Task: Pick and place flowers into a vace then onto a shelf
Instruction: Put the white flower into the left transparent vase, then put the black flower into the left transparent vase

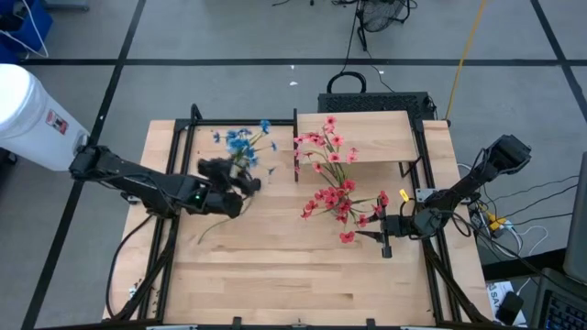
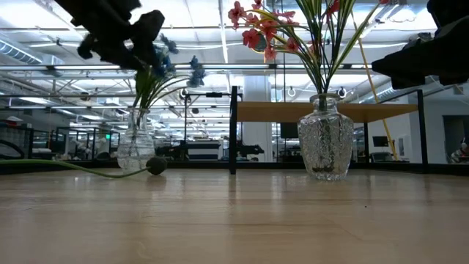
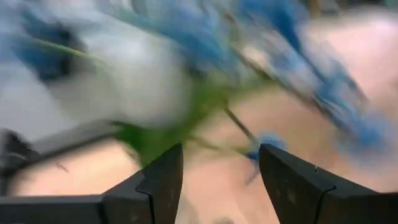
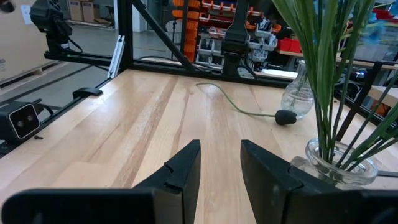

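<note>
Jaws of the left gripper [image 1: 246, 183] stand apart with nothing between them, poised over the blue flowers [image 1: 241, 142], whose stalks already sit in the small vase [image 2: 136, 150] at the far left of the counter [image 1: 275, 275]. Jaws of the right gripper [image 1: 386, 240] are parted only a little and hold nothing; that arm waits low at the right, just beside the large vase [image 2: 325, 147] that carries the red-pink flowers [image 1: 332, 179].

By the look of it, the blue bunch has just been let go into its vase, so the step in hand is filling the vases. One loose stem [image 2: 80, 169] with a dark bud lies on the counter, near the small vase and touching nothing else. The next move probably calls for picking up that stem by its thin stalk, which arches up off the wood and will need a low, careful pinch. Only after that do the vases go onto the shelf [image 1: 376, 137], which stands at the back, right of centre.

Counted: two vases, one blue bunch, one red-pink spray, one loose stem, one shelf, two arms.
</note>
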